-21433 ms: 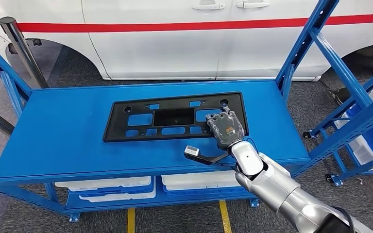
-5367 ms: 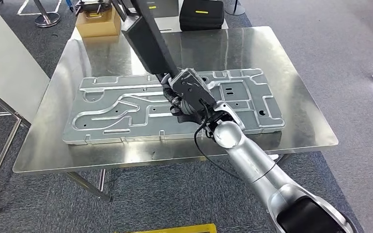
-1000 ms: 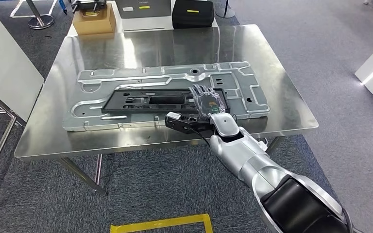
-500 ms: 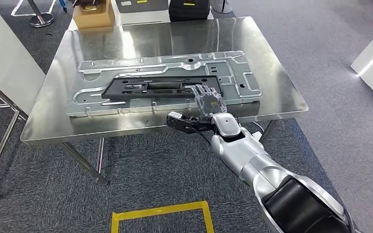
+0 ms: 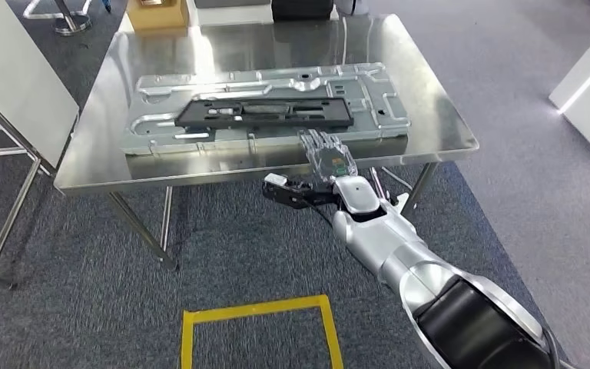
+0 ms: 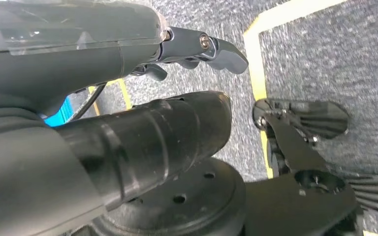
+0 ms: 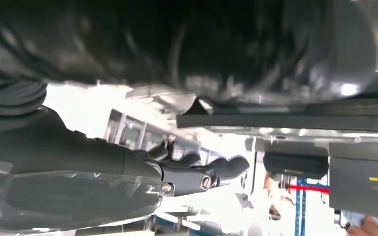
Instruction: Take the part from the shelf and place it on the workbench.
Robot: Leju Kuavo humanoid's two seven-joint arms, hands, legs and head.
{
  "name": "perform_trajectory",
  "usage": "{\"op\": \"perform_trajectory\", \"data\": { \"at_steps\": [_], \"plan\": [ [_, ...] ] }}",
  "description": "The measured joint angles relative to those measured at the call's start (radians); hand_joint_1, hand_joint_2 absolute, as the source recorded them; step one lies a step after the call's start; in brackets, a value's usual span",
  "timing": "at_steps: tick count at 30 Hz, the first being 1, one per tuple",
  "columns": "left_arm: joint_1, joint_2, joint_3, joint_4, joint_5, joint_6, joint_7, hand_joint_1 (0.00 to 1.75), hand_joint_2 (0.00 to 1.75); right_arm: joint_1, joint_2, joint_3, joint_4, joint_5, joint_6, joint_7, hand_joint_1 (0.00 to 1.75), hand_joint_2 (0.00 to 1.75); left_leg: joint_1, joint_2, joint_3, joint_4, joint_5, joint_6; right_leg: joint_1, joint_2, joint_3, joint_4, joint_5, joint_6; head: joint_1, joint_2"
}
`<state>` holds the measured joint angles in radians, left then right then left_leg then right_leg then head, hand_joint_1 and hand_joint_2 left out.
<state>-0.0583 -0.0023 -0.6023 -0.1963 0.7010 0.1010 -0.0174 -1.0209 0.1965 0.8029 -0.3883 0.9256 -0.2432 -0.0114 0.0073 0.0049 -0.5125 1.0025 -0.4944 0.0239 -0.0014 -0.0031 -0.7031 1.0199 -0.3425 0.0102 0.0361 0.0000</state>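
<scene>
The black part [image 5: 264,112] is lying flat on the grey stamped metal plate [image 5: 388,104] on the steel workbench [image 5: 445,131], toward the near side, so the placing step is looking complete and the release is what is in hand. The right hand [image 5: 327,156] is hovering at the bench's near edge, apart from the part, fingers spread and holding nothing. The left hand [image 6: 128,98] is hanging over the carpet with nothing in it. Next, the right arm is needing only to draw clear.

Left hand [image 6: 128,98]: close, fingers loosely apart, holding nothing
Floor [image 6: 325,54]: grey carpet
Tape [image 6: 254,64]: yellow line on carpet
</scene>
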Motion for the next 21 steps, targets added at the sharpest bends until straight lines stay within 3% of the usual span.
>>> {"op": "perform_trajectory", "data": {
  "at_steps": [1, 2, 4, 5, 6, 7, 8, 9, 11, 12, 14, 15, 16, 17, 19, 20, 21],
  "plan": [
    [0.0, -0.001, 0.0, 0.0, 0.0, 0.0, 0.0, 0.0, 0.0, 0.0, -0.002, -0.001, 0.001, -0.002, 0.0, 0.001, 0.0, 0.0, 0.003, 0.003, -0.012, -0.003, 0.014, 0.009, -0.001, 0.002, -0.011, 0.021, -0.032, 0.005, 0.001, 0.0],
    [0.0, -0.001, 0.0, 0.0, 0.0, 0.0, 0.001, 0.0, 0.0, 0.001, -0.005, -0.003, 0.001, -0.006, 0.0, 0.001, 0.0, 0.0, 0.004, 0.005, -0.026, -0.004, 0.029, 0.015, -0.003, 0.003, -0.025, 0.064, -0.083, 0.009, 0.001, 0.0],
    [0.002, -0.001, 0.0, 0.0, 0.003, 0.001, 0.0, 0.0, 0.0, 0.006, -0.01, -0.01, 0.002, -0.026, 0.001, -0.004, 0.0, 0.0, 0.003, 0.006, -0.06, -0.003, 0.055, 0.021, -0.006, 0.003, -0.053, 0.192, -0.185, 0.017, 0.001, 0.0],
    [0.002, -0.001, 0.0, 0.0, 0.004, 0.001, 0.0, 0.0, 0.0, 0.012, -0.014, -0.017, 0.002, -0.044, 0.003, -0.011, 0.0, 0.0, 0.003, 0.006, -0.078, -0.002, 0.068, 0.02, -0.007, 0.003, -0.058, 0.252, -0.205, 0.019, 0.001, 0.0],
    [0.003, -0.001, 0.001, 0.0, 0.005, 0.002, -0.001, 0.0, 0.0, 0.02, -0.017, -0.027, 0.002, -0.065, 0.004, -0.021, 0.0, 0.0, 0.003, 0.006, -0.095, 0.0, 0.081, 0.019, -0.007, 0.003, -0.053, 0.287, -0.2, 0.02, 0.001, 0.0],
    [0.004, -0.002, 0.001, 0.0, 0.004, 0.001, -0.002, 0.0, 0.0, 0.031, -0.021, -0.039, 0.002, -0.088, 0.006, -0.033, 0.0, 0.0, 0.003, 0.006, -0.112, 0.003, 0.092, 0.017, -0.007, 0.003, -0.031, 0.29, -0.176, 0.019, 0.001, 0.0],
    [0.005, -0.003, 0.001, 0.0, 0.004, 0.0, -0.003, 0.0, 0.0, 0.043, -0.025, -0.054, 0.002, -0.111, 0.007, -0.044, 0.0, 0.0, 0.003, 0.006, -0.128, 0.006, 0.103, 0.015, -0.006, 0.003, 0.009, 0.258, -0.15, 0.016, 0.001, 0.0],
    [0.006, -0.005, 0.001, 0.0, 0.003, -0.001, -0.003, 0.0, 0.0, 0.055, -0.03, -0.071, 0.002, -0.132, 0.008, -0.054, 0.0, 0.0, 0.002, 0.005, -0.141, 0.009, 0.113, 0.012, -0.005, 0.003, 0.067, 0.193, -0.141, 0.011, 0.001, 0.0],
    [0.01, -0.01, 0.001, 0.0, 0.004, -0.004, -0.004, 0.0, 0.0, 0.081, -0.043, -0.105, 0.002, -0.172, 0.01, -0.072, 0.0, 0.0, 0.0, 0.005, -0.156, 0.015, 0.13, 0.003, 0.001, 0.003, 0.178, 0.045, -0.166, 0.0, 0.001, 0.0],
    [0.012, -0.012, 0.001, 0.0, 0.005, -0.005, -0.004, 0.0, 0.0, 0.097, -0.051, -0.12, 0.001, -0.189, 0.01, -0.079, 0.0, 0.0, 0.001, 0.005, -0.158, 0.015, 0.138, -0.002, 0.004, 0.003, 0.209, -0.001, -0.182, -0.004, 0.001, 0.0],
    [0.016, -0.015, 0.002, 0.0, 0.007, -0.006, -0.004, 0.0, 0.0, 0.133, -0.068, -0.144, 0.003, -0.212, 0.009, -0.092, 0.0, 0.0, 0.003, 0.004, -0.16, 0.01, 0.154, -0.014, 0.006, 0.0, 0.211, -0.026, -0.177, -0.011, 0.002, 0.0],
    [0.019, -0.016, 0.003, 0.001, 0.007, -0.007, -0.004, 0.0, 0.0, 0.15, -0.076, -0.152, 0.004, -0.219, 0.009, -0.095, 0.0, 0.0, 0.004, 0.003, -0.165, 0.012, 0.146, -0.019, 0.004, -0.002, 0.204, -0.03, -0.166, -0.018, 0.002, 0.0],
    [0.021, -0.017, 0.003, 0.001, 0.008, -0.007, -0.005, 0.0, 0.0, 0.164, -0.082, -0.158, 0.005, -0.224, 0.01, -0.097, 0.0, 0.0, 0.005, 0.002, -0.174, 0.028, 0.12, -0.024, 0.001, -0.003, 0.193, -0.034, -0.152, -0.026, 0.001, 0.0],
    [0.023, -0.017, 0.003, 0.001, 0.01, -0.006, -0.005, 0.0, 0.0, 0.178, -0.088, -0.163, 0.006, -0.229, 0.01, -0.099, 0.0, 0.0, 0.006, 0.001, -0.188, 0.061, 0.075, -0.028, -0.003, -0.004, 0.179, -0.037, -0.136, -0.032, 0.001, 0.0],
    [0.026, -0.019, 0.004, 0.001, 0.016, -0.003, -0.009, 0.0, 0.0, 0.206, -0.099, -0.175, 0.007, -0.244, 0.011, -0.103, 0.0, 0.0, 0.007, 0.001, -0.217, 0.179, -0.03, -0.033, -0.002, -0.003, 0.147, -0.035, -0.109, -0.036, -0.002, 0.0],
    [0.026, -0.019, 0.005, 0.001, 0.02, -0.002, -0.012, 0.0, 0.0, 0.225, -0.108, -0.183, 0.008, -0.253, 0.01, -0.107, 0.0, 0.0, 0.007, 0.001, -0.225, 0.241, -0.057, -0.035, -0.001, -0.004, 0.13, -0.034, -0.097, -0.035, -0.002, 0.0],
    [0.027, -0.02, 0.007, 0.001, 0.024, 0.0, -0.015, 0.0, 0.0, 0.245, -0.118, -0.191, 0.008, -0.262, 0.009, -0.113, 0.0, 0.0, 0.007, 0.001, -0.222, 0.284, -0.058, -0.036, -0.001, -0.006, 0.112, -0.03, -0.086, -0.033, -0.002, 0.0]
  ]
}}
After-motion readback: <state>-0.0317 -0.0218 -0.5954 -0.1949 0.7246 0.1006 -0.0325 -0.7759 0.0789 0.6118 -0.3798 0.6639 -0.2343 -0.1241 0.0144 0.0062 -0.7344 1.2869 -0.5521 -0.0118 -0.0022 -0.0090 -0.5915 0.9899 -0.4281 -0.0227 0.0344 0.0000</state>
